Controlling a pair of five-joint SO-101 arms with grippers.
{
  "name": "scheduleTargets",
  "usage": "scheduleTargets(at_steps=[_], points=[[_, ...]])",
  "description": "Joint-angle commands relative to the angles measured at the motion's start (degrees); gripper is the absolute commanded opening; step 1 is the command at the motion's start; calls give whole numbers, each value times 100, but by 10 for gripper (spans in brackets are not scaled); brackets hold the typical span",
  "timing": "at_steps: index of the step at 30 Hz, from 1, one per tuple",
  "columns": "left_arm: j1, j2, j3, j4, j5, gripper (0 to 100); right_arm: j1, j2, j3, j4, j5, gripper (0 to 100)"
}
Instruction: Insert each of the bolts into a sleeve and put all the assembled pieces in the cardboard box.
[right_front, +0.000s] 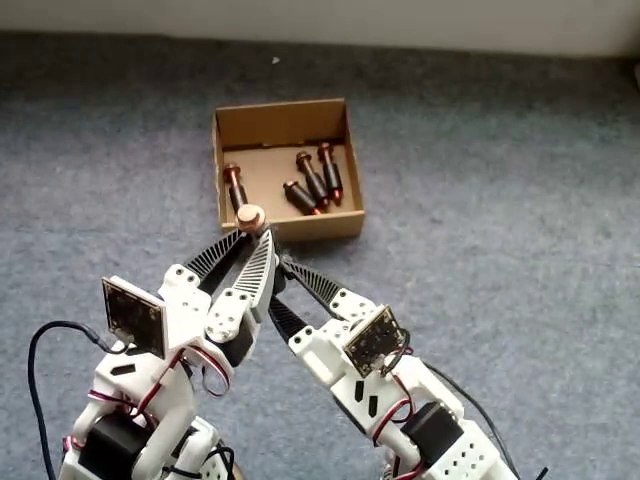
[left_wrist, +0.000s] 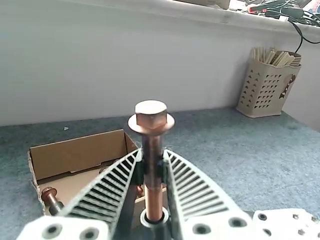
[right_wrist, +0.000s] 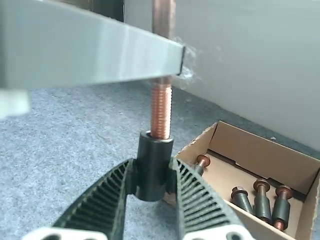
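My left gripper (left_wrist: 152, 167) is shut on a copper bolt (left_wrist: 152, 150) held upright, its hex head (right_front: 250, 217) up, just in front of the cardboard box (right_front: 285, 125). Beneath it, my right gripper (right_wrist: 154, 175) is shut on a black sleeve (right_wrist: 154, 167). The bolt's threaded end (right_wrist: 161, 110) is entering the sleeve's top opening. In the high view the right gripper's fingers (right_front: 315, 283) meet the left gripper (right_front: 250, 245) near the box's front wall. Several assembled bolt-and-sleeve pieces (right_front: 315, 180) lie inside the box, also seen from the right wrist (right_wrist: 260, 202).
Grey carpet (right_front: 480, 200) covers the surface around the box. A beige perforated holder with sticks (left_wrist: 267, 82) stands far off by the white wall. Open carpet lies to the right and left of the arms.
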Motion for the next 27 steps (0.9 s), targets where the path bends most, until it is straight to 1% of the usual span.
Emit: scheduleTargets(at_steps=[1, 5, 12, 15, 16, 20, 23, 27], points=[[-48, -31, -22, -79, 35, 5, -31, -119, 462, -286, 79, 5], [-40, -31, -75, 70, 35, 5, 127, -119, 479, -602, 88, 5], [207, -31, -75, 123, 26, 5, 145, -119, 470, -708, 97, 5], [189, -22, -57, 123, 26, 13, 145, -119, 470, -708, 97, 5], [171, -13, -57, 123, 26, 33, 145, -119, 470, -708, 97, 5], [154, -4, 119, 132, 26, 175, 145, -119, 479, -708, 97, 5], [154, 4, 171, 132, 9, 187, 145, -119, 479, -708, 97, 5], [154, 4, 189, 132, -422, 185, 171, -119, 488, -708, 88, 5]])
